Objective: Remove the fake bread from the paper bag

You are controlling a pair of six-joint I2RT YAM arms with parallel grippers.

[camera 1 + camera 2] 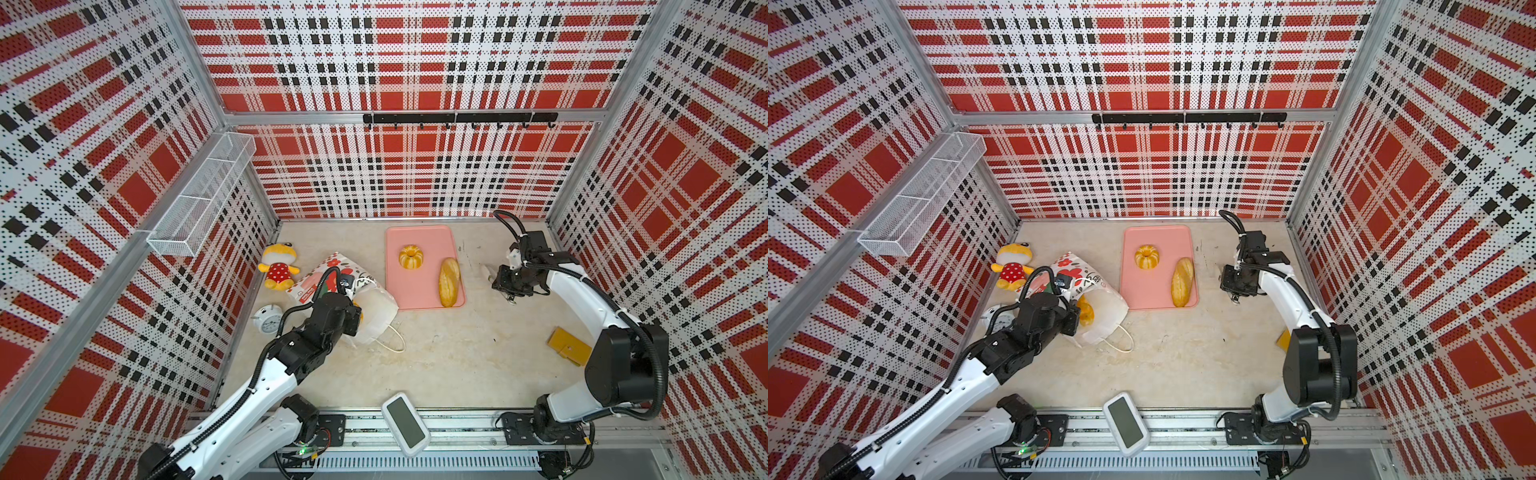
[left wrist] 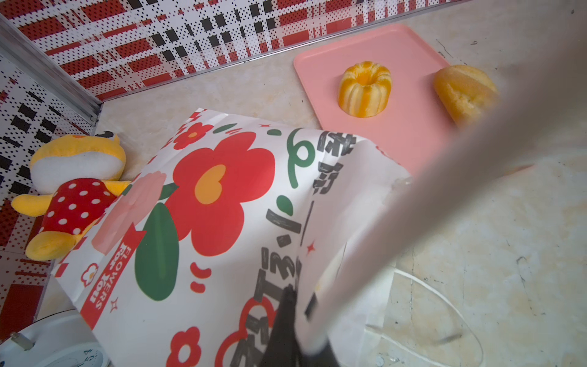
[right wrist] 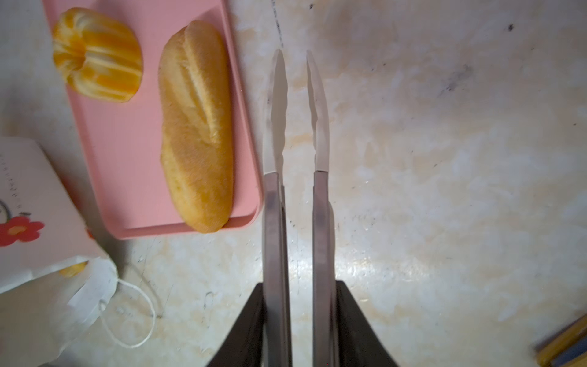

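The white paper bag (image 1: 376, 309) (image 1: 1108, 309) lies tipped on the table, its floral face (image 2: 206, 206) up and its mouth toward the front right (image 3: 38, 197). My left gripper (image 1: 351, 297) (image 2: 293, 305) is shut on the bag's upper edge at the mouth. One golden fake bread (image 1: 1086, 311) (image 3: 73, 270) shows inside the opening. A ring cake (image 1: 410, 257) (image 2: 364, 89) and a long loaf (image 1: 449, 281) (image 3: 197, 127) lie on the pink tray. My right gripper (image 1: 505, 282) (image 3: 300, 292) is shut on metal tongs (image 3: 276, 206), which hang empty and almost closed over bare table beside the tray.
The pink tray (image 1: 415, 293) lies at the back middle. A yellow plush toy (image 1: 277, 266) and a white alarm clock (image 1: 268, 319) sit left of the bag. A yellow flat object (image 1: 569, 345) lies at the right, a white device (image 1: 405, 424) at the front edge.
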